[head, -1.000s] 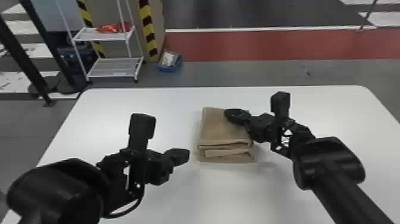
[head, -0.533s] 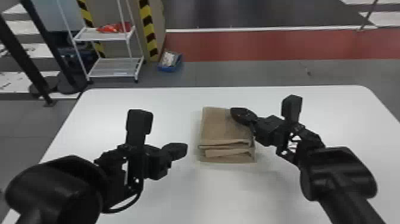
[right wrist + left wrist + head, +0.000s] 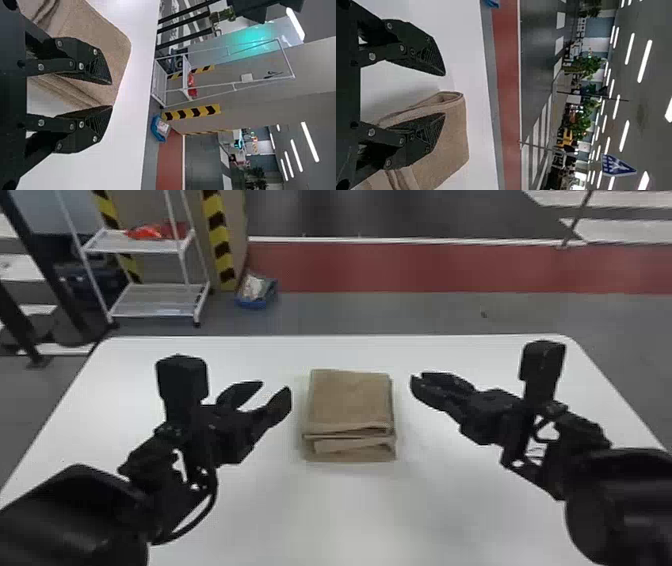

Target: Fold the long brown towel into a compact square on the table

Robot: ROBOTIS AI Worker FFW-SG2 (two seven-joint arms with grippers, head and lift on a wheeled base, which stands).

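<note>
**Fold all but finished, with light squaring the likely remainder**

The left gripper [image 3: 276, 386] is held with its fingers spread wide and nothing pinched between them, just beside the towel. The right gripper [image 3: 112, 95] is also parted at the fingers, more narrowly and empty, on the towel's other side.

Between the two, the brown towel [image 3: 350, 397] is laid in a compact, nearly square stack. At the side nearest the robot, the lower fold [image 3: 350, 452] is left jutting a little past the upper layers, and some slack is seen between them. Beneath it all, the white table [image 3: 350, 510] is left bare around the stack.

The task is judged almost complete. If squaring is attempted, the near edges are best met low, with both sides nudged evenly and only light pressure applied, so that the stack is not slid or twisted. Pinching a single top layer is best avoided, since the folds could be peeled open. If the shape is accepted as it lies, the fingers should be lifted away sideways, so that no loose edge is caught.
</note>
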